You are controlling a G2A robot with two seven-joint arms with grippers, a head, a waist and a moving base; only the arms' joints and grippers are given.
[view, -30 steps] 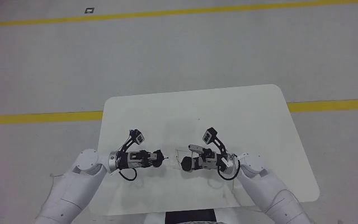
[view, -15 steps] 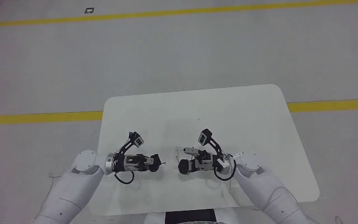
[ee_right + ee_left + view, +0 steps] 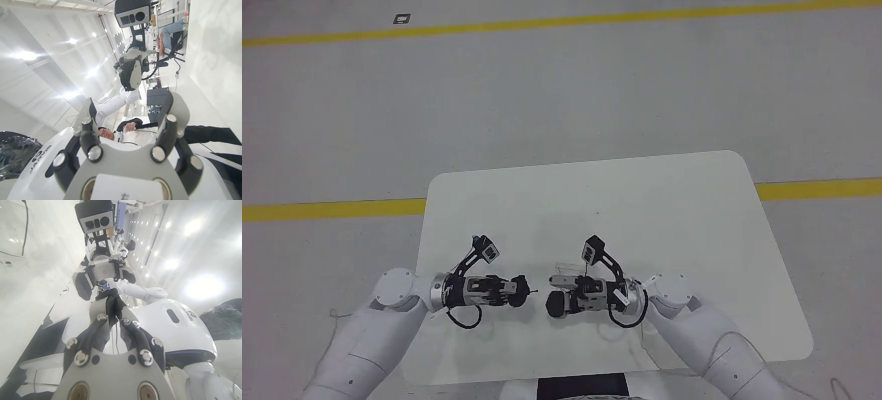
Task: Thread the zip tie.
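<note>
Over the near middle of the white table (image 3: 682,200) my two grippers face each other, a small gap apart. My left gripper (image 3: 530,290) (image 3: 113,295) is shut, its black fingertips pinched on a thin dark strip, the zip tie (image 3: 113,336), which runs back between the fingers. My right gripper (image 3: 550,302) (image 3: 129,106) is open with nothing between its fingers. The left wrist view has the right gripper (image 3: 105,279) just beyond the left fingertips. The right wrist view has the left gripper (image 3: 130,75) a little farther off.
A faint thin clear item (image 3: 564,268) lies on the table just behind the right gripper. Bare tabletop stretches toward the far edge and both sides. The table's near edge (image 3: 542,378) runs close under both forearms.
My right arm has moved left, bringing its open gripper close to the left gripper. The left arm shifted slightly toward the near edge, then stayed still.
</note>
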